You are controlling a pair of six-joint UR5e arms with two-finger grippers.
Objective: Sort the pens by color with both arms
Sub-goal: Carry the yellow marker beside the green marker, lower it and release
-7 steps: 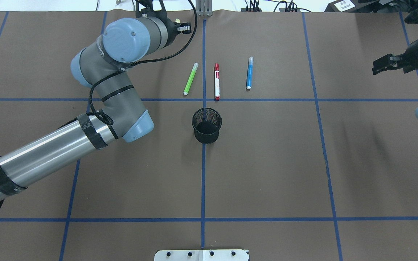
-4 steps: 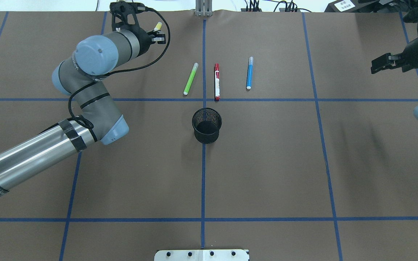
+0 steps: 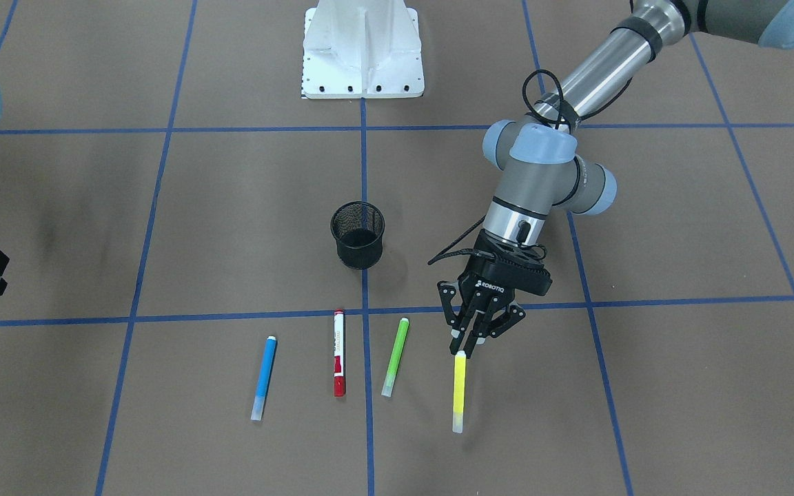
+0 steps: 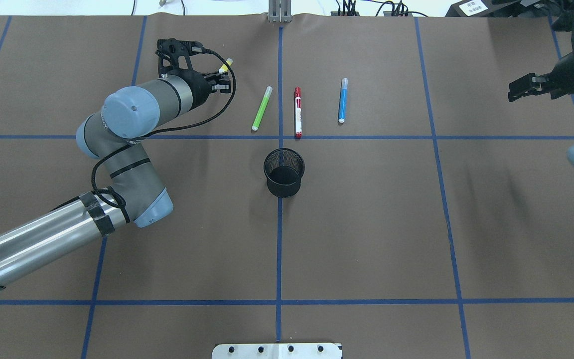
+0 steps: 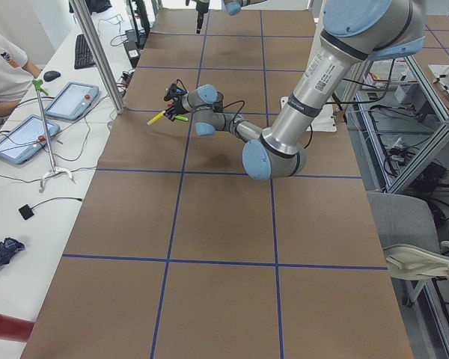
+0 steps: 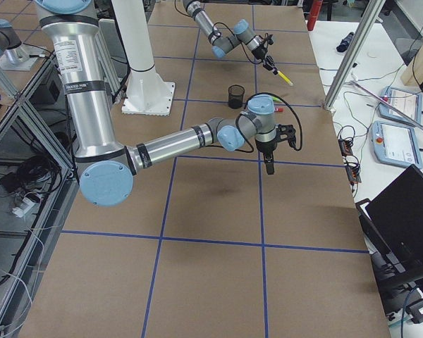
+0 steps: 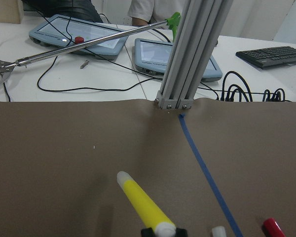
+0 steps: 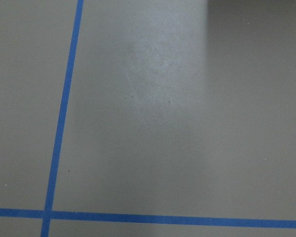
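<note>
Three pens, blue (image 3: 264, 377), red (image 3: 339, 353) and green (image 3: 395, 356), lay in a row at the front view's lower centre. The left gripper (image 3: 469, 344) pinched the yellow pen (image 3: 460, 391) by one end just right of them, probably to extend that row. Whether the right gripper (image 4: 518, 92) was spread or closed, I could not tell.

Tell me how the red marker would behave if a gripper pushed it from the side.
The red marker lies flat and looks round-bodied, so a sideways push would probably roll it, perhaps into the green highlighter nearby. It is slim and looks like hard plastic: likely light and stiff, not floppy.
</note>
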